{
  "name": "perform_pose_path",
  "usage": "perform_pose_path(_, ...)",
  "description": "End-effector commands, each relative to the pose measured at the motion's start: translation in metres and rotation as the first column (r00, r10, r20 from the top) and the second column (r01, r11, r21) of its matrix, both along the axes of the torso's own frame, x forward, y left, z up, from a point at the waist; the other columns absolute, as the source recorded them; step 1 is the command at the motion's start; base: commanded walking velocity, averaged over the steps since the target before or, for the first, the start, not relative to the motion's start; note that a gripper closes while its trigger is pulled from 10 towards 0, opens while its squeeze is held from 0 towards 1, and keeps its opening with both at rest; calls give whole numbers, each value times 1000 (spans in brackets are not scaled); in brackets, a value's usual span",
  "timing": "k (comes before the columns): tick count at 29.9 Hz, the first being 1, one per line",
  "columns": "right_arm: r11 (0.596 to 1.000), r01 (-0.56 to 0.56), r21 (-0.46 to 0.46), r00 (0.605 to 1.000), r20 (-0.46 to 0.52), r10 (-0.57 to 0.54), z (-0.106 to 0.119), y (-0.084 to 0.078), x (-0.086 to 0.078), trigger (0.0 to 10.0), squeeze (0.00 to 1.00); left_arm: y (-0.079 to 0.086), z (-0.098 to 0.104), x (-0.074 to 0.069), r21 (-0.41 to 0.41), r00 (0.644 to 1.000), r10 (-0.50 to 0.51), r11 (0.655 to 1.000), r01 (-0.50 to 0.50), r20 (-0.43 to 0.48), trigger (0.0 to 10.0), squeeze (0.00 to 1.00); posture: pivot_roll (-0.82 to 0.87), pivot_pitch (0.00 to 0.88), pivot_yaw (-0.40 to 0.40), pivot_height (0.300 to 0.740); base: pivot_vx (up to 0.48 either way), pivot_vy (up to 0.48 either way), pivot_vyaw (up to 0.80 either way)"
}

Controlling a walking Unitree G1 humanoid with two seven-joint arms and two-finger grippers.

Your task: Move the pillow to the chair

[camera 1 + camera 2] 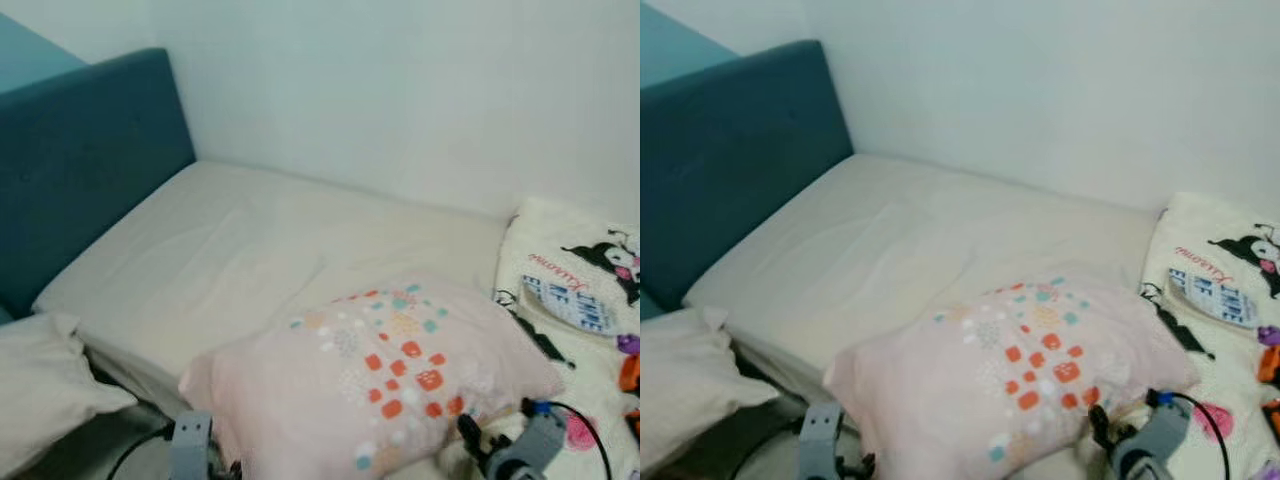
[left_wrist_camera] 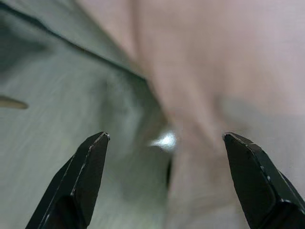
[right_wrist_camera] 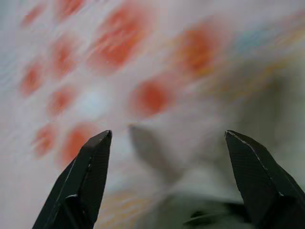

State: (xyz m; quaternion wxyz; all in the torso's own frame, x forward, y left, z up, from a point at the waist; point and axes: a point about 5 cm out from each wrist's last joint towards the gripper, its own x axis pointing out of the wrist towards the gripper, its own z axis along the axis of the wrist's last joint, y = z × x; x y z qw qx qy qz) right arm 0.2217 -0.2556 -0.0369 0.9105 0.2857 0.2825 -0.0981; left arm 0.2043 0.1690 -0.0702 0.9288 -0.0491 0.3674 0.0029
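White wall and a teal headboard (image 1: 80,160) framed a bed (image 1: 230,250) with a bare cream sheet, a cartoon-print blanket (image 1: 580,300) bunched at its right side. On the near edge of the bed lay the pink pillow (image 1: 370,380), patterned with orange and teal squares. A plain white cushion (image 1: 40,390) sat lower at the left. The left gripper (image 2: 164,143) had its fingers spread wide, pointing at the pillow's left edge where it hung over the side of the bed. The right gripper (image 3: 167,138) was likewise spread apart, close against the patterned face near the pillow's right corner. Neither yet held anything. The grasp would probably go best with both grippers pinching opposite edges together, deep enough into the soft filling that the fabric could not slip free when lifted.
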Motion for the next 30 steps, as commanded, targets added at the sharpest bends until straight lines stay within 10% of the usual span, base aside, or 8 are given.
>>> perform_pose_path(1, 999, -27, 26, 999, 35, 27, 4, 4, 4, 10000, 0, 3, -3, -5, 18, 1000, -9, 1000, 10, -19, 10000, 0, -65, 36, 64, 736, 0, 0, 0)
perform_pose_path(30, 968, 173, 180, 979, 74, -188, 6, -12, -2, 10000, 0, -17, 38, 48, -88, 960, -64, 992, 91, 272, 10000, 0, -58, 47, 73, 661, 0, 0, 0)
